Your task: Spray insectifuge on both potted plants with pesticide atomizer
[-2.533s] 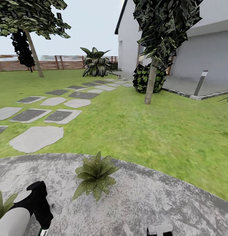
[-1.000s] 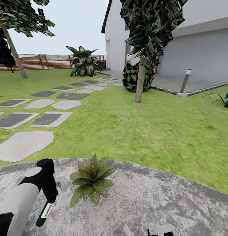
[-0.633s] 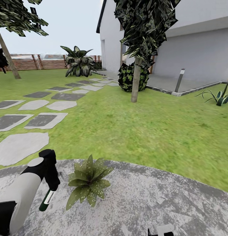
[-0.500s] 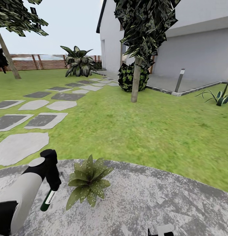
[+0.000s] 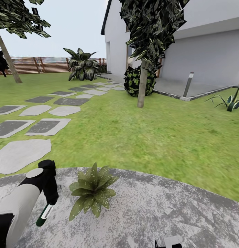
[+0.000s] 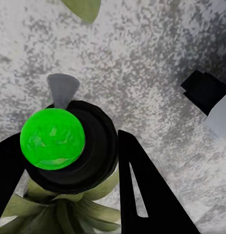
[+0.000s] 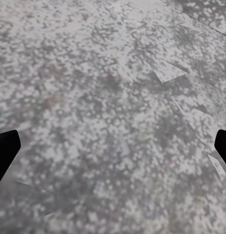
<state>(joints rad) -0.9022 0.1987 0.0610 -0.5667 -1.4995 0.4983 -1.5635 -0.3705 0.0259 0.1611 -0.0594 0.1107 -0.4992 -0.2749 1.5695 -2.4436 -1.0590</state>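
Our left gripper point(image 5: 50, 196) is clamped on the pesticide atomizer point(image 5: 42, 215), which hangs tilted over the grey patio point(image 5: 150, 213) at about 9 o'clock of the potted plant point(image 5: 91, 193). Our right gripper point(image 7: 113, 151) holds its fingers wide apart above bare paving. Lawn point(image 5: 140, 134) lies beyond at 12 o'clock.

Bare patio point(image 5: 160, 213) lies open to the right; the potted plant point(image 5: 91, 191) stands just right of the left gripper point(image 5: 47, 203).
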